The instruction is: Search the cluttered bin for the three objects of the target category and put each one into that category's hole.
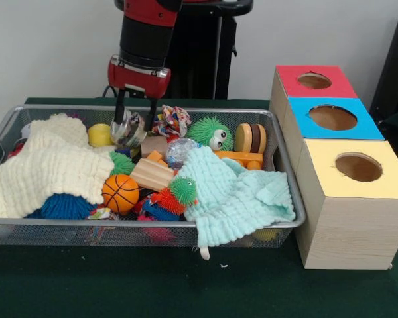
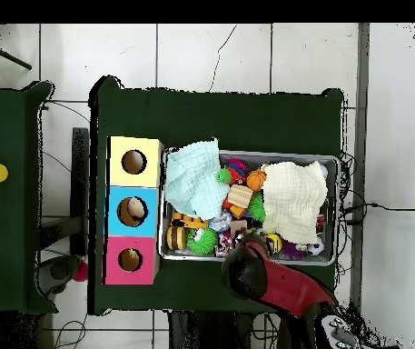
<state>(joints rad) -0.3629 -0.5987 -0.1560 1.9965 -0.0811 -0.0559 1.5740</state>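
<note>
Hanging over the bin's (image 1: 278, 132) far side, the red arm brings its pincer (image 1: 134, 126) down at about 11 o'clock in the front view. Fingers spread fairly wide, straddling a clear shiny ball (image 1: 128, 131); can't tell if they touch it. Knotted patterned fabric ball (image 1: 172, 121) sits just beside the pincer at its 3 o'clock, against the far rim. Green spiky ball with eyes (image 1: 210, 132) is next along. Cream knit cloth (image 1: 50, 165) covers the bin's 9 o'clock half, yellow ball (image 1: 100, 135) peeking past its far edge. Mint cloth (image 1: 235, 192) drapes over the near rim at 5 o'clock. Mini basketball (image 1: 120, 193) and wooden block (image 1: 151, 175) lie near the centre, small green spiky toy (image 1: 183, 190) just beside them. Wooden wheeled toy (image 1: 250, 139) is at 1 o'clock. Three boxes stand on the green worktop (image 1: 86, 278) beside the bin at 3 o'clock; yellow-topped box nearest, its hole (image 1: 358, 167) uncovered, then blue box (image 1: 333, 118) and red box (image 1: 314, 81).
</note>
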